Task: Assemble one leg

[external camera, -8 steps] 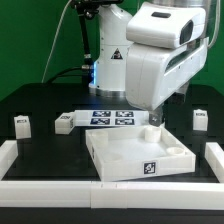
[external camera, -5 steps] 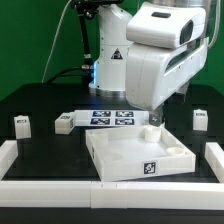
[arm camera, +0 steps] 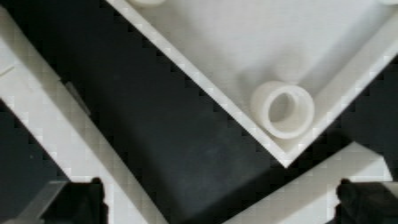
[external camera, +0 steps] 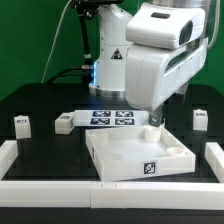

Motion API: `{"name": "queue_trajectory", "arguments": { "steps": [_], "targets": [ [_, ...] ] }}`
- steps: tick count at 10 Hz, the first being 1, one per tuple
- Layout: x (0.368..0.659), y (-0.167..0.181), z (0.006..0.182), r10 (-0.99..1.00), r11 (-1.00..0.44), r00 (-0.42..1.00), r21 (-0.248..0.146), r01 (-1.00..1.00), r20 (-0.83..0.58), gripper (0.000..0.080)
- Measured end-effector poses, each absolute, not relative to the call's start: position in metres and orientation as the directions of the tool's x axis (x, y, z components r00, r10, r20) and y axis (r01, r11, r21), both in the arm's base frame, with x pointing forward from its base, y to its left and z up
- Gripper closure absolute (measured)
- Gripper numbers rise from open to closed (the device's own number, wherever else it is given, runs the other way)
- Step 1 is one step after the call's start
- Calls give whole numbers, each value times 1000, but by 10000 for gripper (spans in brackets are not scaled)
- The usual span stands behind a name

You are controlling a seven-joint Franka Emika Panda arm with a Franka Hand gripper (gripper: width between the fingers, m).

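One leg (external camera: pixel 200 119) stands well apart from the spread, empty pincer (arm camera: pixel 217 198) over the tray's (arm camera: pixel 196 30) corner socket (arm camera: pixel 285 105); fingertips (arm camera: pixel 71 205) cut off.

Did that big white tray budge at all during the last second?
No. The tray sits exactly as before, its back corner just as near the marker board.

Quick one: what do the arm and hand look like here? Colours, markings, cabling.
The arm has bulky, glossy white rounded shells with a dark band at one joint. A black triangular sticker sits on the rear link, with a blue glow beside it. A thin cable runs behind. Of the hand, only dark fingertips show.
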State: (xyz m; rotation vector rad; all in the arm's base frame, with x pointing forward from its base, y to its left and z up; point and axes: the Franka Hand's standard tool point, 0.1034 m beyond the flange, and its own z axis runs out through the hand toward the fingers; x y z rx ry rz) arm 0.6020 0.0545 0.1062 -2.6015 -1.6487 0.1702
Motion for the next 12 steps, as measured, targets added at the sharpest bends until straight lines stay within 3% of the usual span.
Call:
{"name": "queue_trajectory", "arguments": {
  "steps": [1,2,4,5,8,9,10,12],
  "targets": [
    [588,45,97,951,-311,308,-97,946,-38,149],
    [580,39,93,957,-290,289,-88,953,-29,149],
    [565,37,82,958,-288,288,-32,957,-3,149],
    [563,36,83,957,-289,289,-48,956,-10,149],
    [565,37,83,957,-289,289,-46,956,-9,149],
    [564,37,80,975,-220,220,3,975,12,149],
    [549,37,71,992,-123,122,27,992,20,149],
    [531,39,59,1000,18,-18,35,999,0,149]
  ]
}}
